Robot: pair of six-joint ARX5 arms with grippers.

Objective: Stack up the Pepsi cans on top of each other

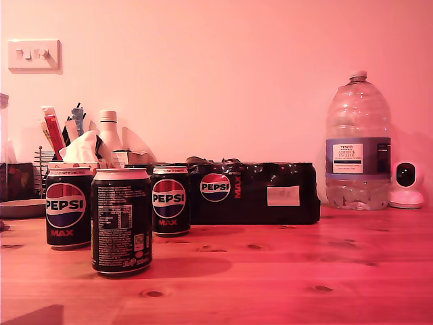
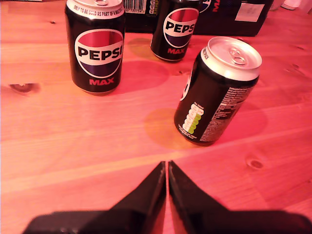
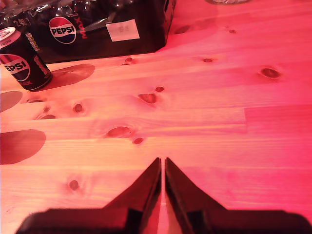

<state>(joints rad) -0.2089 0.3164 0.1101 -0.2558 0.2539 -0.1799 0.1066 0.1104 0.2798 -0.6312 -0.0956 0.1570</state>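
Although three Pepsi cans stand upright and unstacked on the wooden table, neither arm is visible in the exterior view, so the grippers can be judged from the wrist views alone. In the exterior view, the front can shows only its printed back and partly covers the left can; the rear can stands just before the wrapped multipack, whose left end is hidden behind the cans. The items in the rack at the exterior view's far left are hard to make out. My first gripper is seen with its fingers pressed together, holding nothing; the front can stands near it, the other two farther off and cut off at the frame edge. My second gripper is likewise closed and empty over bare table, with only one can in sight, well apart. The water bottle and small white camera are shown whole by the exterior view only.
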